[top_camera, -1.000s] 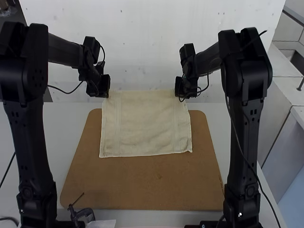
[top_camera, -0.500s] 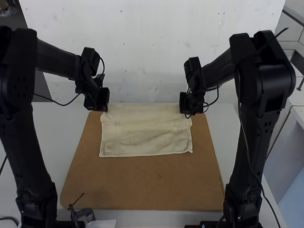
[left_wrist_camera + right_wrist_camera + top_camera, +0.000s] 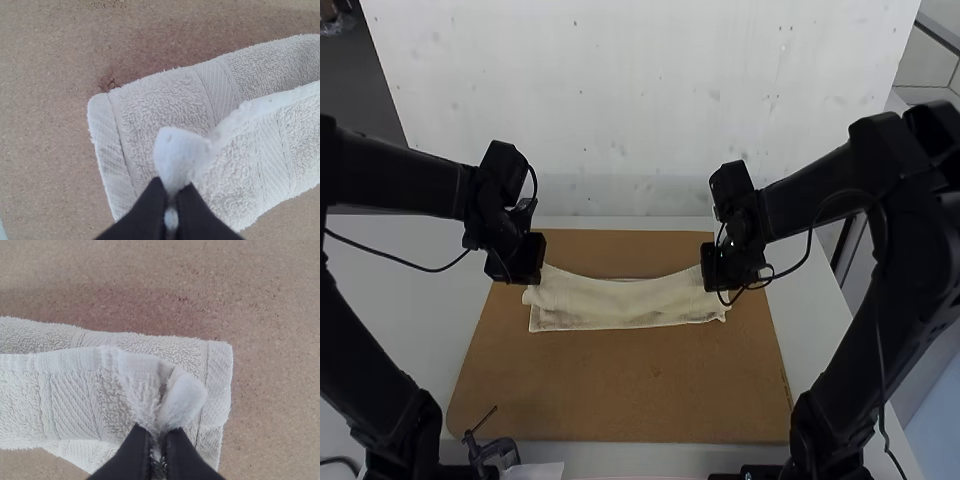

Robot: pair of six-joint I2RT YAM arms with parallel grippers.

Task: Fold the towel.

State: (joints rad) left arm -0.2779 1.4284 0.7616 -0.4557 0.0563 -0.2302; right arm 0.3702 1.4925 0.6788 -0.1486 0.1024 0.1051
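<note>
My left gripper (image 3: 532,278), at the board's (image 3: 620,390) ten o'clock, and right gripper (image 3: 713,285), at two, each pinching a towel (image 3: 620,302) corner; arms (image 3: 400,178) bent inward.

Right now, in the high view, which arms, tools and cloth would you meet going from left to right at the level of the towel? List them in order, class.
Left arm → left tool → towel → right tool → right arm.
</note>
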